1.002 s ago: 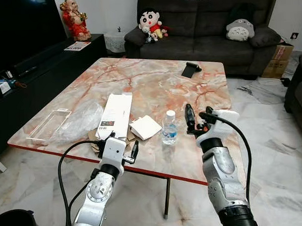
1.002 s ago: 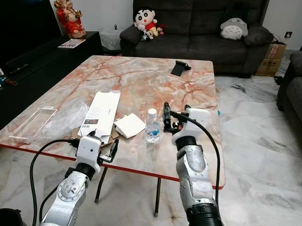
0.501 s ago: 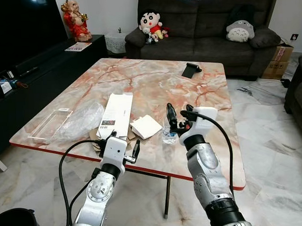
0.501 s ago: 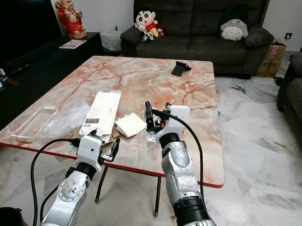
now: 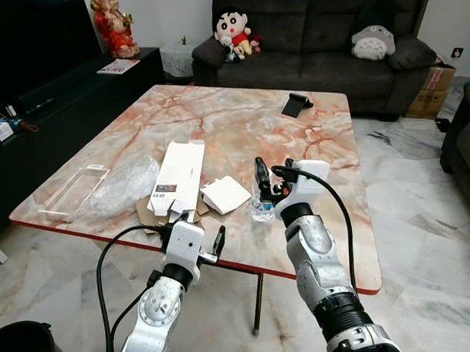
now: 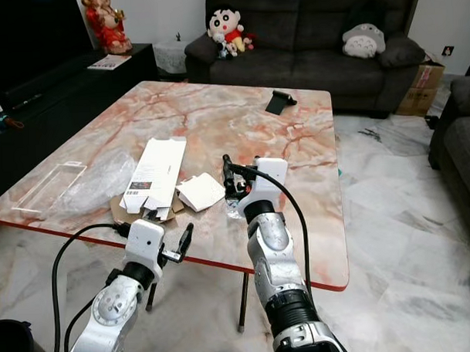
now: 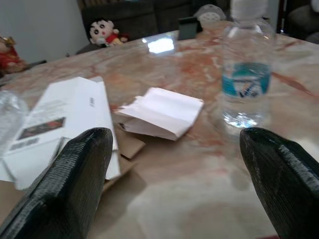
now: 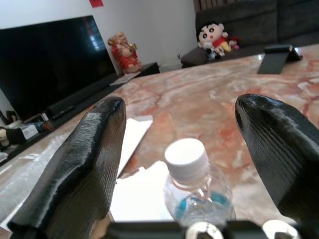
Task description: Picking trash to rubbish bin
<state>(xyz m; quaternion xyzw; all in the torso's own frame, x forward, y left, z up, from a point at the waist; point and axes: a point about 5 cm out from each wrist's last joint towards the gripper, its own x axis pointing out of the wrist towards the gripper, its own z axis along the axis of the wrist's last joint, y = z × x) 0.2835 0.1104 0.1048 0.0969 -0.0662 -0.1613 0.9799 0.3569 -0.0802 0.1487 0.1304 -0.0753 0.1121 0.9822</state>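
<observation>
A small clear water bottle (image 5: 259, 211) with a white cap stands upright near the front of the marble table (image 5: 241, 129). My right gripper (image 5: 270, 177) is open just above it, and in the right wrist view the cap (image 8: 186, 158) sits between the two fingers (image 8: 89, 164), untouched. A folded white paper (image 5: 226, 195), a flat white box (image 5: 179, 175) and brown cardboard (image 5: 147, 211) lie left of the bottle. My left gripper (image 5: 194, 239) hangs open at the table's front edge, facing the paper (image 7: 162, 113) and bottle (image 7: 246, 84).
A crumpled plastic bag (image 5: 124, 182) and a clear tray (image 5: 73, 191) lie at the table's left. A black phone stand (image 5: 296, 104) sits at the far side. A black bin (image 5: 21, 347) stands on the floor at lower left. Behind are a sofa (image 5: 324, 61) and TV cabinet (image 5: 58, 93).
My right gripper has swung left from beside the bottle to straddle its cap. The left arm has moved slightly. The camera shifted a little.
</observation>
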